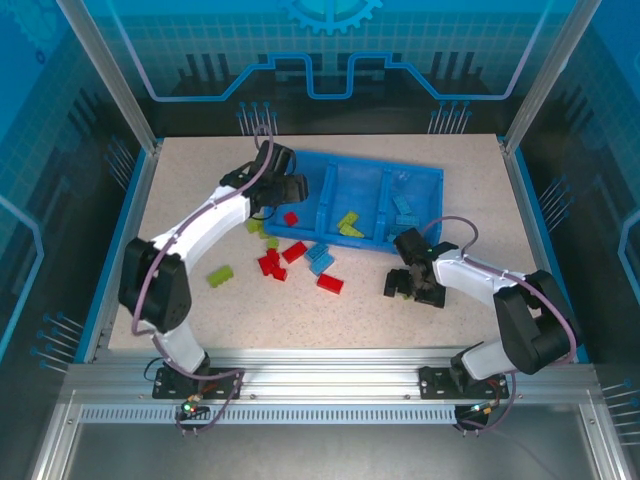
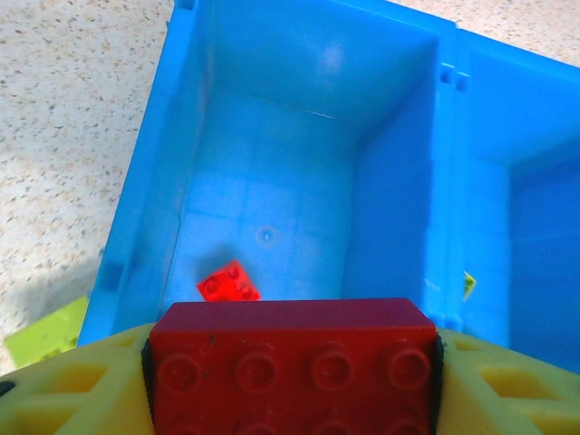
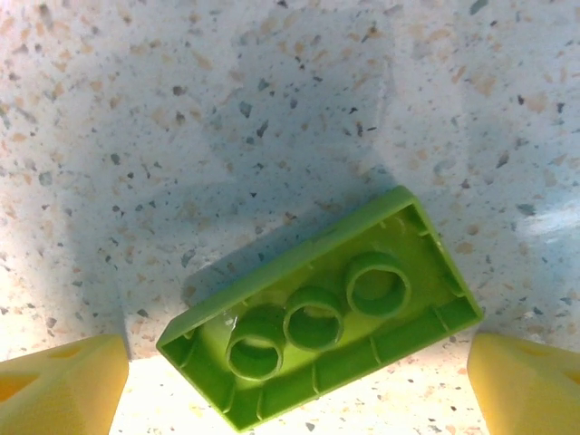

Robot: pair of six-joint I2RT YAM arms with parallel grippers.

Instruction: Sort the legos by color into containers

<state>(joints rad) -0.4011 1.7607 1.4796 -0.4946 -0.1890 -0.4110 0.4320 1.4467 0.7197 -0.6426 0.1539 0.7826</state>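
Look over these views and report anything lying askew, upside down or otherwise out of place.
One yellow-green brick lies upside down on the table: its hollow underside, with three round tubes, faces up. It also sits skewed to the open right gripper that straddles it. Nothing looks damaged.

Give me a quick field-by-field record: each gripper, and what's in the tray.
Left gripper: shut on red brick, at the tray's left compartment
Right gripper: open, straddling an upside-down green brick on the table
Left compartment contents: one small red square brick
Middle compartment: green bricks
Right compartment: blue bricks
Table: loose bricks, red, blue, green
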